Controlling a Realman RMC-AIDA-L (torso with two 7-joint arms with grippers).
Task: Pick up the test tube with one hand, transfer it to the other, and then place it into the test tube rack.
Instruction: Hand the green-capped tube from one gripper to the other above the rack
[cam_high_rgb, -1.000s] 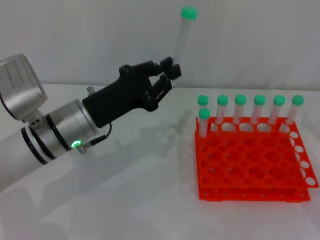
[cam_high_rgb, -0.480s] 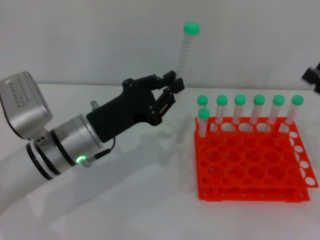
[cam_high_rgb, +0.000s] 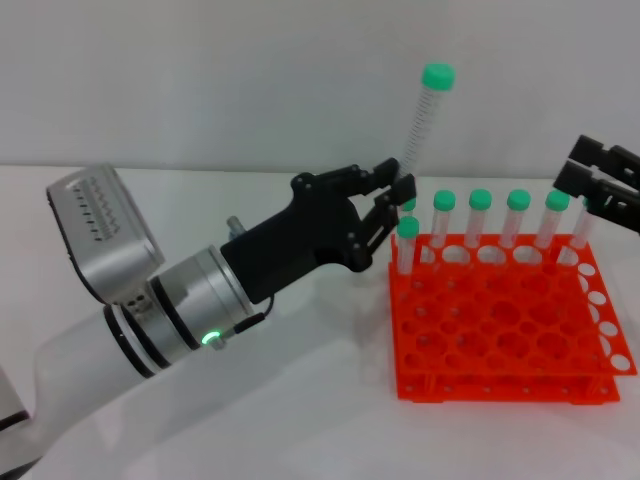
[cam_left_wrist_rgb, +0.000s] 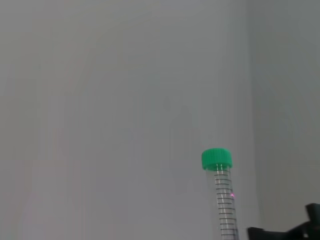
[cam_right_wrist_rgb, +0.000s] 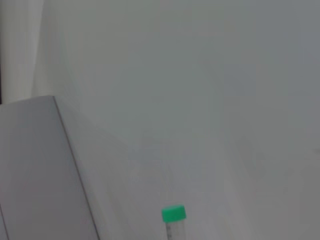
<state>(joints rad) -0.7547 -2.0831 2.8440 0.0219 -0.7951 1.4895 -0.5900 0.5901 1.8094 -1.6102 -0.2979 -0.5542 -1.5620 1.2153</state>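
Tube (cam_high_rgb: 422, 118) looks light, stiff and slick; left hand (cam_high_rgb: 345, 222) pinches its bottom end. Right hand (cam_high_rgb: 604, 182), jaws spread, should probably grab mid-barrel below the cap.

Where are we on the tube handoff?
Pickup looks done: the left pincer holds the test tube by its lower end, cap up, raised beside the test tube rack. In hand: the handoff, with the right pincer at the right edge, apart from the tube. Left: transfer and racking.

Green-capped test tube (cam_high_rgb: 423, 120) — upright, aloft.
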